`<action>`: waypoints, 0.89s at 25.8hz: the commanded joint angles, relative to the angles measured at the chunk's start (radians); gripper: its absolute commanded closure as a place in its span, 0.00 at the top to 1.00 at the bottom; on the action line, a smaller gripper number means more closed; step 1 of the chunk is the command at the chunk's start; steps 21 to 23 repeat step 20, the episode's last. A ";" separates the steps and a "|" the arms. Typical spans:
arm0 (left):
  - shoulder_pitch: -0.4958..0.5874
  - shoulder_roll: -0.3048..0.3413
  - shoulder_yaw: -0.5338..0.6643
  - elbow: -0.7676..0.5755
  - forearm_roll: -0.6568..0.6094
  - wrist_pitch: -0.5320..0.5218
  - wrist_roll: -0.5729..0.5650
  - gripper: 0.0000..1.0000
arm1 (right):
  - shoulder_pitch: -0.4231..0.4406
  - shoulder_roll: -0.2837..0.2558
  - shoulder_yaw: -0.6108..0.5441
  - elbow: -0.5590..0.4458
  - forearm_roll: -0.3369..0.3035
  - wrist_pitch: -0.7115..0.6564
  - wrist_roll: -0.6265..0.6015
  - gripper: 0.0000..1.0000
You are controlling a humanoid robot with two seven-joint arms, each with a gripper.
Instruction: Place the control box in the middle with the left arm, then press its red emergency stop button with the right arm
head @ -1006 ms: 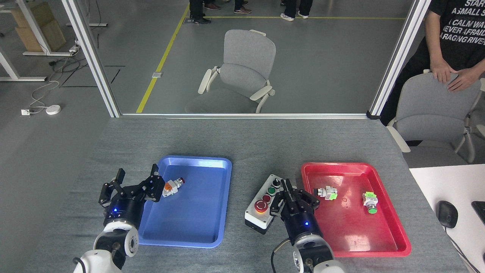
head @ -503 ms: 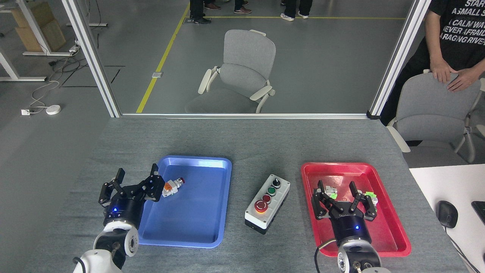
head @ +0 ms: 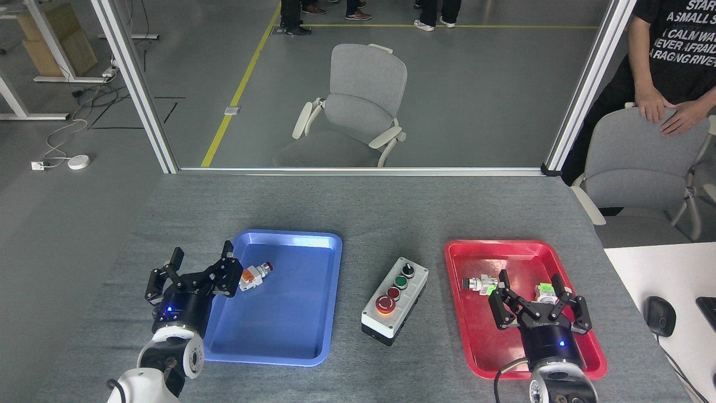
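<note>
Where the grey, felt-like tabletop [head: 358, 207] lies bare between the two trays, the control box [head: 395, 300] rests flat on it, an elongated rectangular block with a smooth light grey top and a black base. Its long axis runs diagonally: the end with the black knob points away and to the right, and the end with the large red button [head: 385, 304] points toward the robot and to the left. Between those two sit a round green button and a small red one, all in one row. A faint orange glow shows at the near edge of the large red button.

Left of the box is a glossy blue tray [head: 313, 352] with rounded corners and a raised rim; a small orange-white push-button part [head: 254, 274] lies in it. Right of the box is a glossy red tray [head: 464, 313] of the same shape, holding two small white and green parts.

The left end effector [head: 199, 264] hovers over the blue tray's left rim, well left of the box, its black fingers spread and holding nothing. The right end effector [head: 538, 295] hangs over the red tray, well right of the box, fingers likewise spread and empty. Each shows a small blue light.
</note>
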 commanded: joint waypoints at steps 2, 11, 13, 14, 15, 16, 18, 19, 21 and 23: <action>0.001 -0.002 -0.001 -0.001 0.000 0.001 0.000 0.99 | -0.004 -0.010 -0.002 -0.002 -0.009 -0.001 0.001 0.98; 0.014 -0.018 -0.005 -0.016 0.002 0.007 0.002 0.99 | -0.030 -0.007 0.012 0.008 -0.010 -0.004 0.001 0.98; 0.032 -0.026 -0.009 -0.024 0.002 0.005 0.002 0.99 | -0.032 -0.007 0.013 0.014 -0.010 -0.007 0.000 0.98; 0.050 -0.026 -0.011 -0.036 0.002 0.001 0.003 0.99 | -0.033 -0.007 0.013 0.017 -0.009 -0.010 -0.005 0.98; 0.072 -0.026 -0.011 -0.044 0.002 -0.001 0.005 0.99 | -0.033 -0.007 0.013 0.018 -0.009 -0.015 -0.014 0.98; 0.081 -0.026 -0.011 -0.041 0.002 -0.001 0.008 0.99 | -0.035 -0.005 0.013 0.020 -0.009 -0.018 -0.026 0.98; 0.092 -0.025 -0.011 -0.033 0.003 0.001 0.009 0.99 | -0.036 -0.001 0.012 0.029 -0.009 -0.019 -0.033 0.98; 0.099 -0.025 -0.009 -0.029 0.003 0.001 0.009 0.99 | -0.038 0.001 0.013 0.032 -0.009 -0.018 -0.033 0.98; 0.106 -0.025 -0.009 -0.029 0.005 -0.002 0.009 0.99 | -0.038 0.003 0.013 0.032 -0.009 -0.018 -0.033 0.98; 0.106 -0.025 -0.009 -0.029 0.005 -0.002 0.009 0.99 | -0.038 0.003 0.013 0.032 -0.009 -0.018 -0.033 0.98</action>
